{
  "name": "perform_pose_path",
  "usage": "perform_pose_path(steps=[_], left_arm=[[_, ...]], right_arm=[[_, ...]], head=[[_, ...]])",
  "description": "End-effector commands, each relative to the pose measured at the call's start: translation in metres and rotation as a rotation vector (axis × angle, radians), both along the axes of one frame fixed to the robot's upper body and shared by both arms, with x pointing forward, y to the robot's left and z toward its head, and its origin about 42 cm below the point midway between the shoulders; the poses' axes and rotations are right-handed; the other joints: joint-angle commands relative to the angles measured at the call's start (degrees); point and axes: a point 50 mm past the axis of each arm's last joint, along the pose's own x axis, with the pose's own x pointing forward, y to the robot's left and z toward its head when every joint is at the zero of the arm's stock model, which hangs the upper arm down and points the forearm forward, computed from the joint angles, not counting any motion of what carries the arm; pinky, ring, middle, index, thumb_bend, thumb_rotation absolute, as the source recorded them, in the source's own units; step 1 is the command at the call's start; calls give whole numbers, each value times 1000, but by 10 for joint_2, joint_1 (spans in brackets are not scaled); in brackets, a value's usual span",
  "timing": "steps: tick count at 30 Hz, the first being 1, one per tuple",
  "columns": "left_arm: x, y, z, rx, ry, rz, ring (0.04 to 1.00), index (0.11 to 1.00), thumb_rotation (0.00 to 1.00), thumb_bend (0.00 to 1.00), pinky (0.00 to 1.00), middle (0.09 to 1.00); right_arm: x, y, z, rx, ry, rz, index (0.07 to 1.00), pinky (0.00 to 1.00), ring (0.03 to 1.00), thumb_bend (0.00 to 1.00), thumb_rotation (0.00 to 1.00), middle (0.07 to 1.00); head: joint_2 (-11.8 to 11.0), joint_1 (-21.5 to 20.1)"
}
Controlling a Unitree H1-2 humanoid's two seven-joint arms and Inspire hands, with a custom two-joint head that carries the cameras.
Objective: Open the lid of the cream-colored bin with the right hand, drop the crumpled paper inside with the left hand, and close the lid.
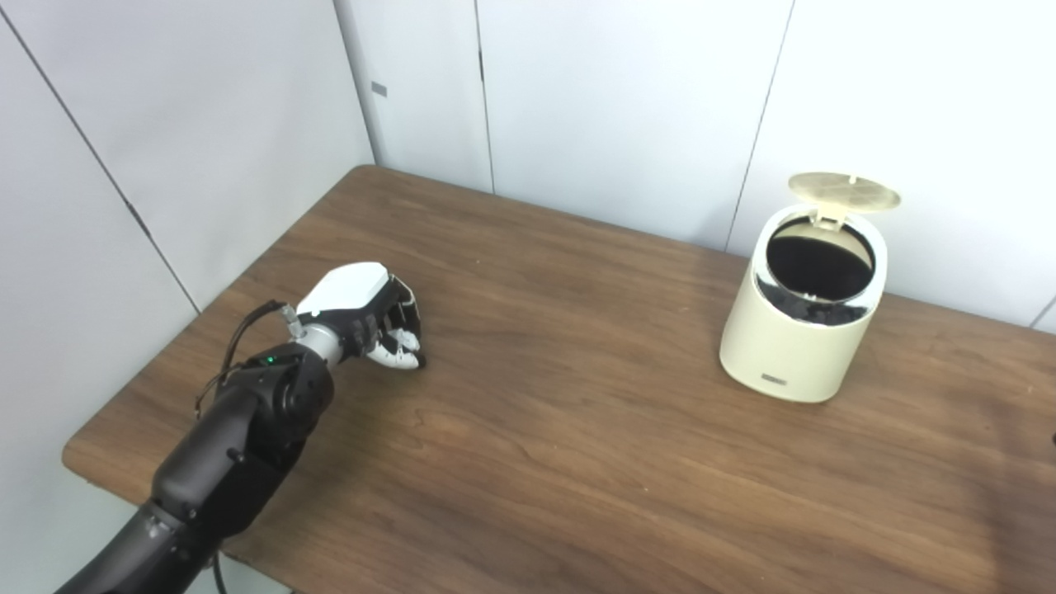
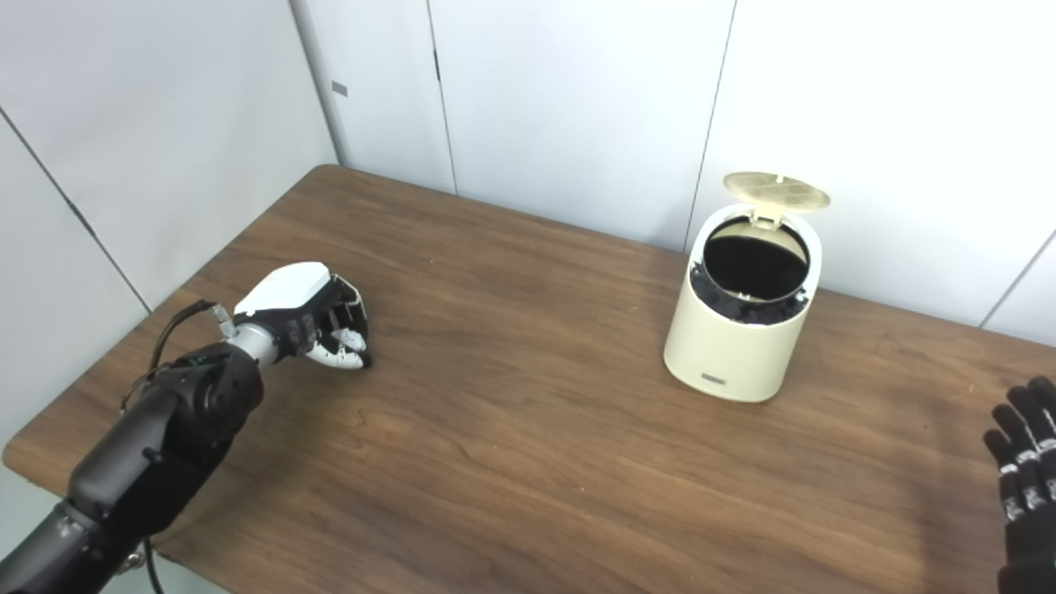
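Observation:
The cream-colored bin (image 1: 792,346) stands at the right back of the table, its round lid (image 1: 843,191) tipped up and its dark inside showing. Far to the left, my left hand (image 1: 375,318) rests low on the table with its fingers curled down around a small white lump, the crumpled paper (image 1: 398,353), which is mostly hidden by the fingers. My right hand (image 2: 1023,462) shows only at the right edge of the right eye view. Its fingers are spread, it holds nothing, and it is well to the right of the bin and nearer to me.
The wooden table (image 1: 577,462) stretches between the left hand and the bin. White wall panels (image 1: 619,99) stand close behind the bin and along the table's left side. The table's left front corner lies to the left of my left forearm.

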Motion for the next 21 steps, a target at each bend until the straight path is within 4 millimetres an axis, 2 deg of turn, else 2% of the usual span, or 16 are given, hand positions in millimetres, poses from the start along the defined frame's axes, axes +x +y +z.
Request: perform_pose_path(steps=[1, 4, 6, 13, 19, 21], left_arm=[[7, 6, 19, 63, -54, 20, 438, 457, 0, 500, 421, 525], [6, 6, 19, 78, -50, 17, 446, 454, 0, 500, 430, 525], [5, 6, 19, 79, -51, 16, 439, 453, 0, 500, 426, 527], [2, -6, 32, 41, -117, -36, 422, 466, 0, 501, 414, 520], [4, -30, 54, 19, -204, -123, 411, 493, 0, 502, 425, 481], [6, -41, 64, 12, -230, -153, 398, 493, 0, 479, 371, 475]], right_arm=[[4, -2, 14, -2, -74, 23, 837, 908, 901, 371, 880, 878], [4, -2, 14, -2, -73, 24, 837, 915, 904, 345, 971, 881], [3, -2, 14, -4, -71, 27, 837, 924, 909, 352, 994, 883], [3, 2, 14, -22, -75, 26, 825, 934, 912, 449, 1000, 879], [4, 4, 10, -26, -67, 25, 823, 966, 918, 438, 989, 881], [4, 5, 9, -25, -60, 22, 826, 987, 926, 433, 959, 887]], head=[[1, 0], [1, 0], [1, 0], [4, -19], [5, -39], [6, -44]])
